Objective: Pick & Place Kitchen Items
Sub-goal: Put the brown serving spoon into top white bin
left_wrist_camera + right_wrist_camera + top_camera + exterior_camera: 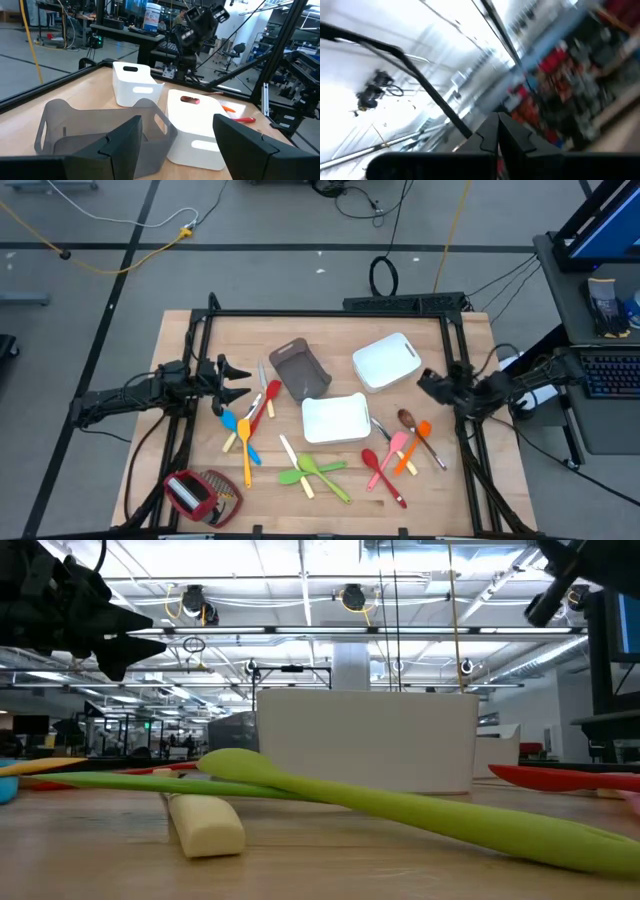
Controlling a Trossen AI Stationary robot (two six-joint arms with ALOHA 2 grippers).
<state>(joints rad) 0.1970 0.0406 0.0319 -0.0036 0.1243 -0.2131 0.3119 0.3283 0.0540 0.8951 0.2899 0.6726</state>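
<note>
Open-plan robotics lab: strip lights [300, 630], floor cables [120, 230], workstations.

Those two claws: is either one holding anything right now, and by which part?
Nothing is held. The left gripper is open and empty above the table; the right gripper is shut on nothing.

Four cameras: overhead, table-level, two on wrists.
Overhead and table-level views share the long green plastic spoon [322, 477] [420, 805]; the right wrist camera tilts ceilingward.

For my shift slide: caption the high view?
Left gripper open above utensils scattered around three trays; right gripper shut, moving near the table's right edge.
</note>
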